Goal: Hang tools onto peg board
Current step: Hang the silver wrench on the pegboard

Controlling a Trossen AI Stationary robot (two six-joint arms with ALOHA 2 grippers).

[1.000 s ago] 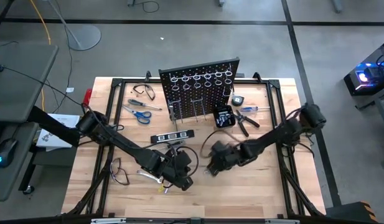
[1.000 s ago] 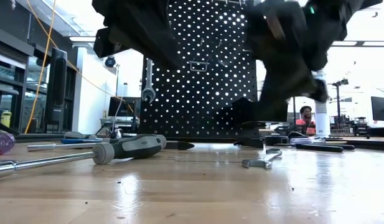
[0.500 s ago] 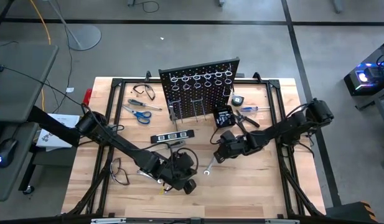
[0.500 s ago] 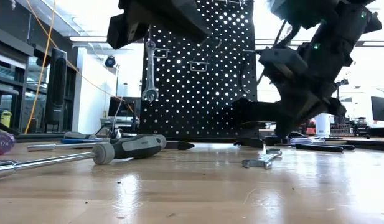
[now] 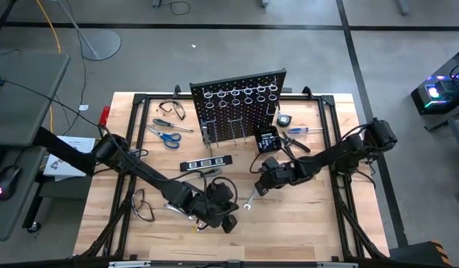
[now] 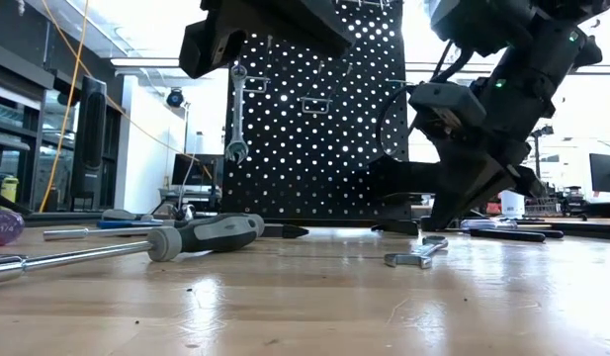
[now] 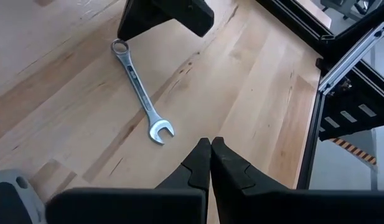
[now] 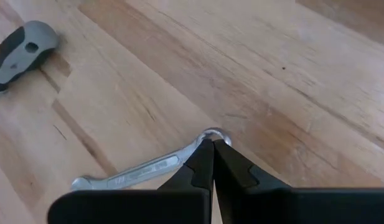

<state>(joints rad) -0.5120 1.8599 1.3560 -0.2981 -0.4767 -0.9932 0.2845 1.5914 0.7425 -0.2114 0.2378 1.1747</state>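
The silver wrench [image 5: 249,201] is seen flat on the table in front of the peg board [image 5: 240,108], between both empty, closed grippers, the right gripper [image 5: 260,187] poised nearer, over its ring end.

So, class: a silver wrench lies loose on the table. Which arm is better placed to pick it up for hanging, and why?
Probably the right. Its shut hand hovers at the wrench's ring end; the left hand sits slightly farther off.

safety glasses [image 5: 172,110] lie on the table [image 5: 311,231], well beyond the left pincer; a small black box [image 5: 266,140] sits just beyond the right one.
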